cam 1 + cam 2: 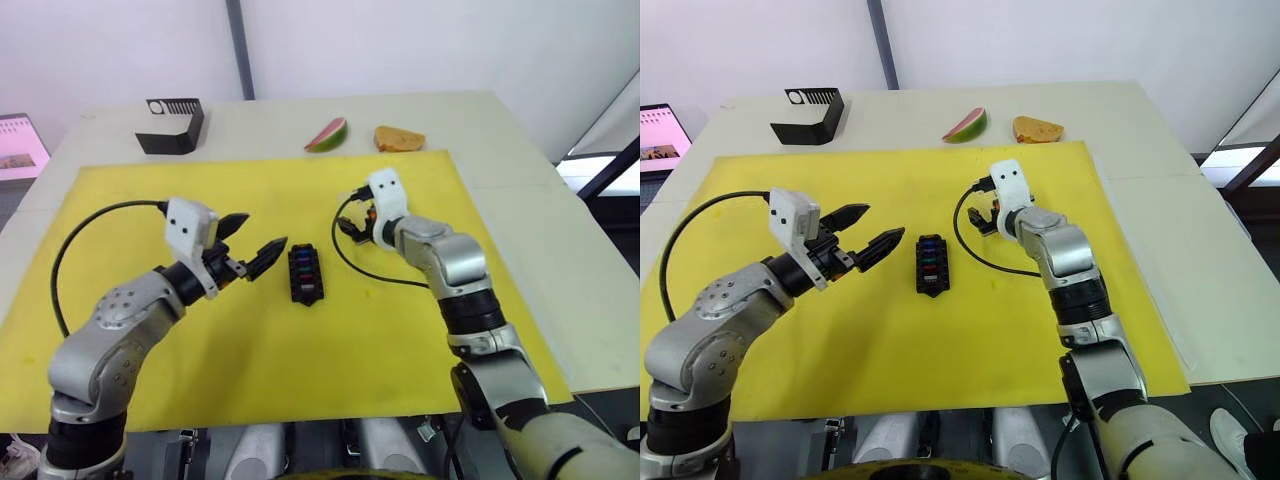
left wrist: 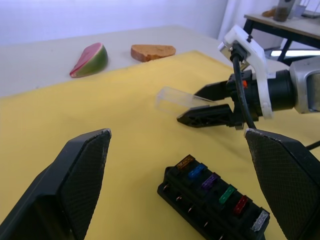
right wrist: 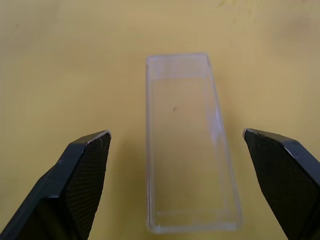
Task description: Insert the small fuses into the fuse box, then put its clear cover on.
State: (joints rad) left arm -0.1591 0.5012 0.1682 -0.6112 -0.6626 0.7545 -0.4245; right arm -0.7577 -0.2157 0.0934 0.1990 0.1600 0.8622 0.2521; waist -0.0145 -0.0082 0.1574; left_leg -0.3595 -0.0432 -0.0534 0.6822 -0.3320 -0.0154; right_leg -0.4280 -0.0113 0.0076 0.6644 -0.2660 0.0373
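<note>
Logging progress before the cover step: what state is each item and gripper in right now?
fuse box: on the yellow mat, uncovered.
fuses: six seated in a row in the box.
clear cover: lying on the mat, not gripped.
right gripper: open, at the cover.
left gripper: open, empty, beside the box.

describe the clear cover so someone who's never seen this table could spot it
On the yellow mat, look just beyond the right gripper, off to the side of the black fuse box. The clear cover lies there: a colourless see-through rectangular cap.
</note>
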